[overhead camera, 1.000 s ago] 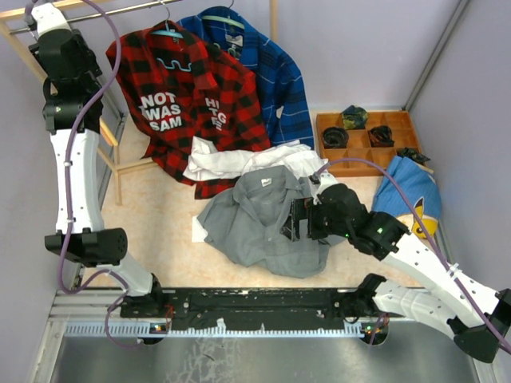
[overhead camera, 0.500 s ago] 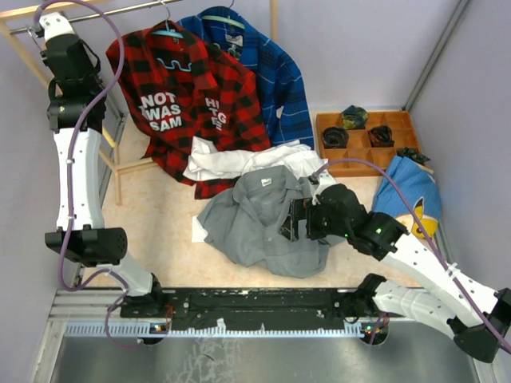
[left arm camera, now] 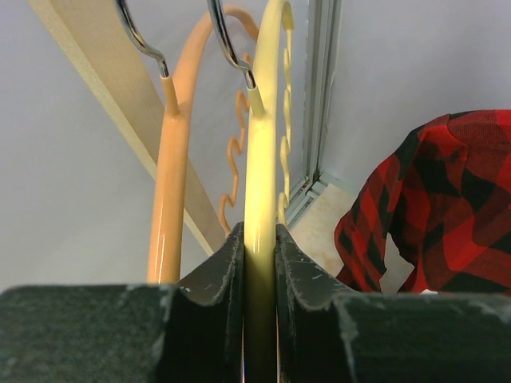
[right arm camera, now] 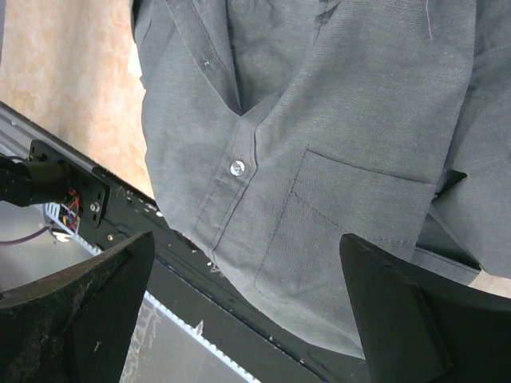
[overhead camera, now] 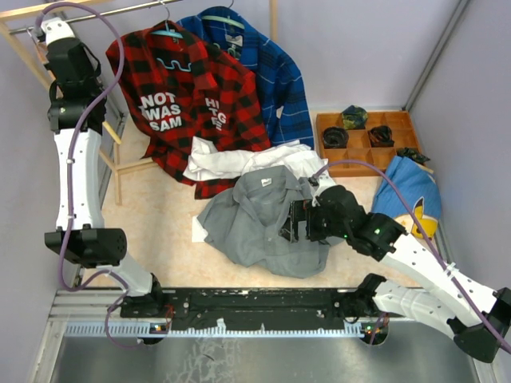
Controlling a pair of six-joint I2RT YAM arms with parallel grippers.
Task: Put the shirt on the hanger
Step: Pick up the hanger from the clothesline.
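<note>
Pale lilac walls close the work space on three sides, and a beige surface (overhead camera: 160, 227) lies between them. At the upper left of the top view the left arm reaches up to the clothes rail (overhead camera: 120, 9). Its wrist camera shows the left gripper (left arm camera: 258, 231) clenched on the hanger (left arm camera: 259, 159): the two dark fingers (left arm camera: 215, 271) press the pale yellow bar from both sides, with no gap to see. The silver hook of this hanger leaves the frame at the top. Just left of it hangs an orange hanger (left arm camera: 169, 175) with a wavy bar, apart from the fingers.

The shirt (overhead camera: 259, 223) is well apart from the hanger. It lies crumpled on the surface in the centre of the top view, touching a white shirt (overhead camera: 239, 162) above it in the frame. The right gripper (overhead camera: 294, 222) hovers over its right part with the jaws spread wide and nothing held. In the right wrist view the chest pocket (right arm camera: 335, 215) and one button (right arm camera: 237, 167) show between the fingers. Whether the fingers touch the cloth I cannot tell.

A red-black plaid shirt (overhead camera: 184, 104) and a blue shirt (overhead camera: 275, 72) hang at the top centre. A wooden tray (overhead camera: 319, 134) with compartments stands at the right.
</note>
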